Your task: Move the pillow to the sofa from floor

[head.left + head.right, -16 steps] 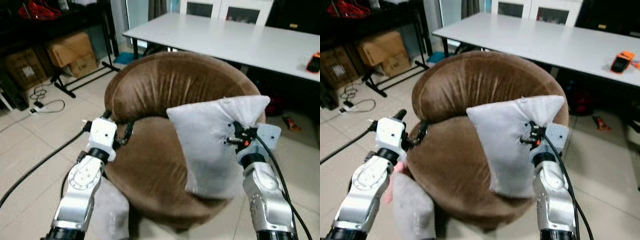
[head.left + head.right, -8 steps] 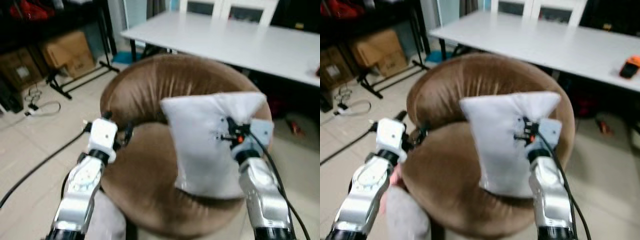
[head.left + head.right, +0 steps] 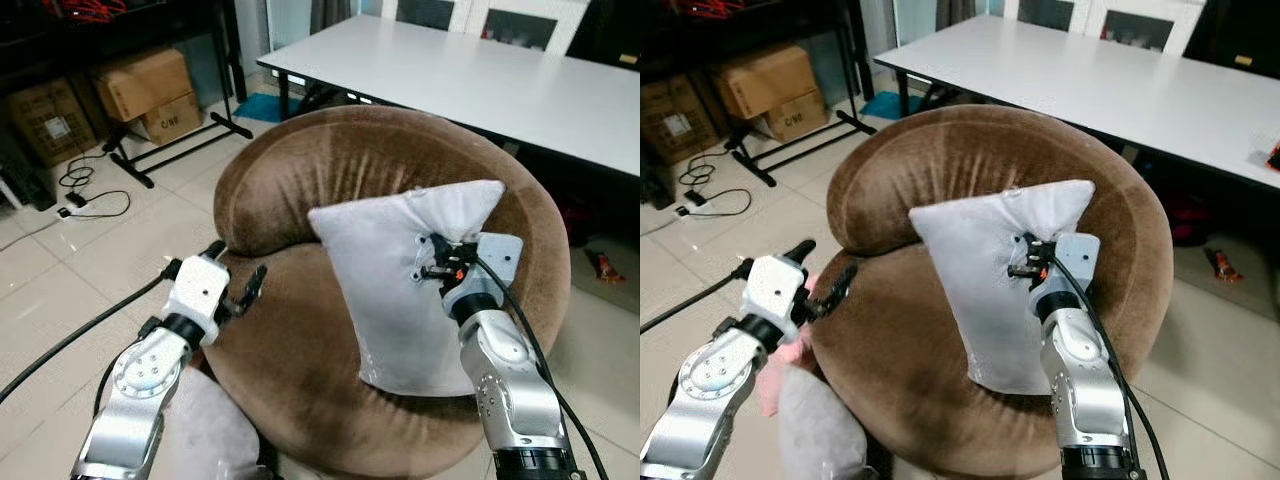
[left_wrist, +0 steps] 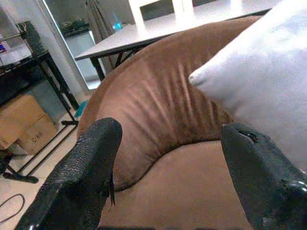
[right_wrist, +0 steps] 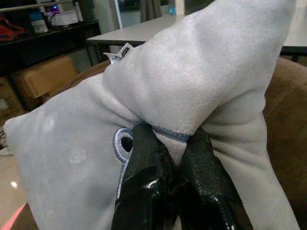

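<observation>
The left gripper hovers wide open beside the round brown velvet sofa. The soft, light grey plush pillow stands on its seat, sagging, the right gripper pinching a fold near its top edge, a sound hold.

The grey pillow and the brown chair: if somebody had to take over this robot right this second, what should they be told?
Right hand: shut, pinching a fold of the grey pillow.
Left hand: open, holding nothing, beside the left edge of the round brown sofa chair.
Pillow: upright over the seat, its lower edge on or just above the cushion, its top near the backrest.
Done: pillow is off the floor and at the seat.
Left: settle it, open the right hand, draw the arm back.
Note: another grey cushion lies on the floor by the left arm.
</observation>
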